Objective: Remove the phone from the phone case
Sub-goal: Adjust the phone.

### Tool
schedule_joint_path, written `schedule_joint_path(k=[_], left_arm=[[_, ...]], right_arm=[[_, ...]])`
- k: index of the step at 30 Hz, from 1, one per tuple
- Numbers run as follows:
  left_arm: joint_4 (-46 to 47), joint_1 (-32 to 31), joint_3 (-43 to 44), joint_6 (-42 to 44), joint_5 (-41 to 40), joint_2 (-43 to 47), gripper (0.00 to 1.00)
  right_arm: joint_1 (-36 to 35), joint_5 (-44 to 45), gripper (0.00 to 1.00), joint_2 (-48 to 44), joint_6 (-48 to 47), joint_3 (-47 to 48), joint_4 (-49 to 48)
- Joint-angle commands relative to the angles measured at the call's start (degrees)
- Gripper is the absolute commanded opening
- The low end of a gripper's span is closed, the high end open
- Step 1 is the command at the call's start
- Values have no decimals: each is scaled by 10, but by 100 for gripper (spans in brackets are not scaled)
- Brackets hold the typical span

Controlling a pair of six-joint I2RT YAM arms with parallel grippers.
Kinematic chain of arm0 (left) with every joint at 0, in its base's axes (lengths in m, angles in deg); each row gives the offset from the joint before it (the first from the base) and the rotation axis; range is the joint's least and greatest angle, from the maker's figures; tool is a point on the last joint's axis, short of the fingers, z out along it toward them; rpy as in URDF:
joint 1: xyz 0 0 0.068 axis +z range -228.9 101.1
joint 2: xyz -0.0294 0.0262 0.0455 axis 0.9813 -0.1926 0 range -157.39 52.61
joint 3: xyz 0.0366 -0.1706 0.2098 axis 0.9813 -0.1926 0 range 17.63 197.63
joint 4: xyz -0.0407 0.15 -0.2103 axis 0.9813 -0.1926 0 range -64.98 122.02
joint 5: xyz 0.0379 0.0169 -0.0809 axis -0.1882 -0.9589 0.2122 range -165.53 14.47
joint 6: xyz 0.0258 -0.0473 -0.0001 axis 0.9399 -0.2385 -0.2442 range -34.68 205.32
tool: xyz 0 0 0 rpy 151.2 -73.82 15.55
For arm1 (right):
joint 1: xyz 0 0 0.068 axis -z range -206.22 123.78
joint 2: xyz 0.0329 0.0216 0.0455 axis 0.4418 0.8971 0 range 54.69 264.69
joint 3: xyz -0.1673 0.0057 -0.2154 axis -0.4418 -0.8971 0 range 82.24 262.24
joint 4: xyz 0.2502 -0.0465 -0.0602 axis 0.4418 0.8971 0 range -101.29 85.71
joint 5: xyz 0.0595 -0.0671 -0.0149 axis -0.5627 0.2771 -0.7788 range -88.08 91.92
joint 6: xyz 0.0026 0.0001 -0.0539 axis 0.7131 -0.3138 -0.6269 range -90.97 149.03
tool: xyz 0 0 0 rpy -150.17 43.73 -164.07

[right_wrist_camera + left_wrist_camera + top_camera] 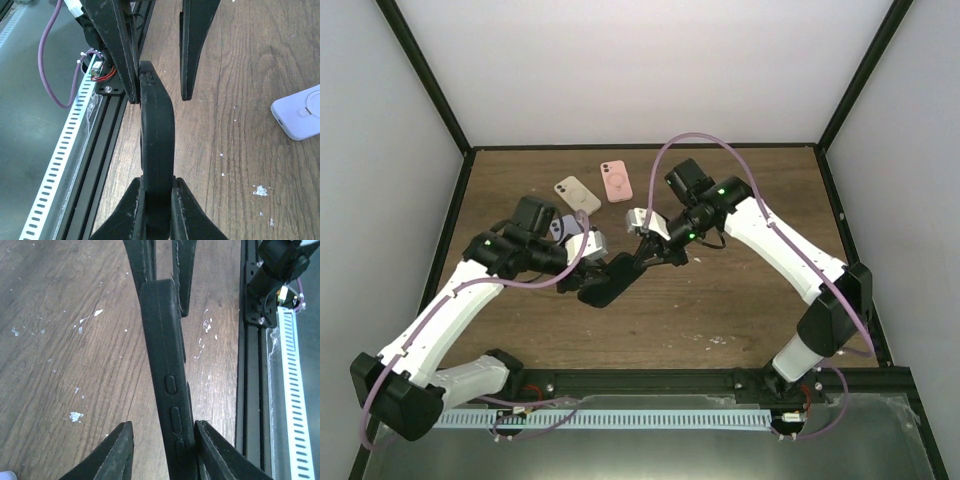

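A black phone case (608, 280) hangs above the table between my two grippers, edge-on in both wrist views (165, 350) (156, 125). I cannot tell the phone apart from the case; both look black. My right gripper (157, 182) is shut on one end of the case, a finger pressed to each side. My left gripper (164, 425) straddles the other end with its jaws apart. One of its fingers (215, 450) touches the case's side, while the other finger (112, 455) stands clear of it with wood showing in the gap.
A beige phone (577, 193) and a pink one (616, 180) lie flat at the back of the table. A lavender one (300, 117) lies beside the left arm. A black rail (650, 385) and a white slotted strip (292, 390) run along the near edge.
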Motion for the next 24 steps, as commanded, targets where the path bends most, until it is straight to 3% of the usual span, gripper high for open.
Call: schedule_joint_path(k=[1,5,9,10,19,22,24], left_arm=[[-1,-4,-5,-5,-4,-18,32],[-8,-4,-4,-8,10,-26,19],[20,-4,-7,-38,26,-16,0],[27,-2,-7,-50,28,-13,0],[145,114,-6,-183,164,-7,0],[241,143,-21,-279,200,1,0],[343,164,-37,-361,218,9,0]], right_arm=[[-3,-44,1,10,8,49,14],[-3,-45,1,20,8,64,18],[-1,-46,1,26,12,69,16],[1,-50,5,27,19,68,12],[87,-142,69,25,154,77,-128],[106,-171,83,19,242,48,-232],[106,-186,86,14,287,18,-294]])
